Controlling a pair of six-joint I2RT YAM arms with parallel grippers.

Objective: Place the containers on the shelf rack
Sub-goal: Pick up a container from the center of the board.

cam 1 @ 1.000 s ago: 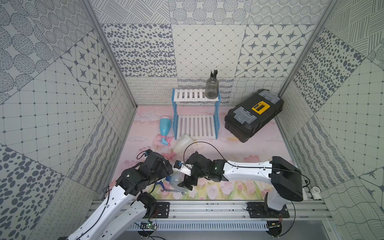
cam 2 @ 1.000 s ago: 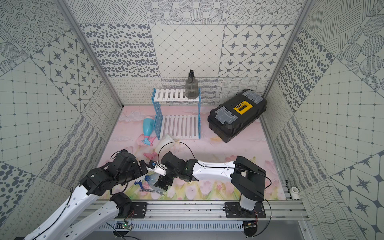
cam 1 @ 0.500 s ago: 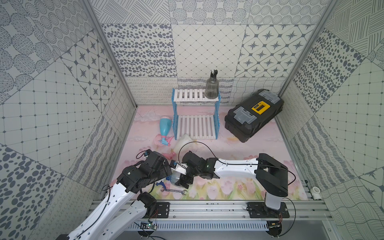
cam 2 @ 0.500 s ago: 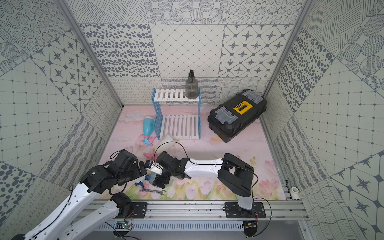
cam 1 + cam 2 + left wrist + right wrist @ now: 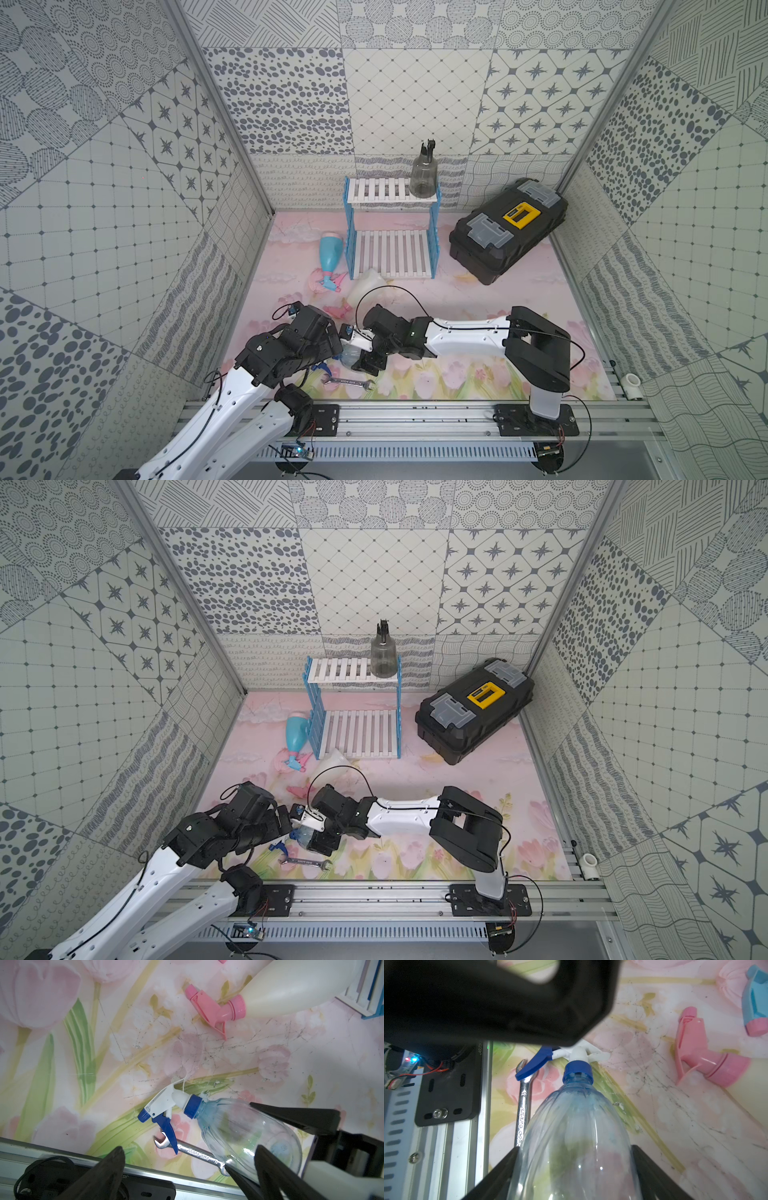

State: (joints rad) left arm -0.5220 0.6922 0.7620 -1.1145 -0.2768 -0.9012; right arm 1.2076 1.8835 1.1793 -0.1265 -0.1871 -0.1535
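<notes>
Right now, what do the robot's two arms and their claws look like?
Both the left arm and right arm have smooth white shells with chunky black joints. Thin black cables loop along them. The left claw and right claw have black, tapering, wedge-shaped fingers.

Along the shank of the wrench (image 5: pixel 522 1113), which lies by the front edge of the worktop, runs a line of stamped capital letters. A small mark sits near its open end, but both are too blurred to read for certain. The black mounting plate (image 5: pixel 446 1088) on the front rail carries light lettering that begins "JG25", and the rest is hidden.
</notes>
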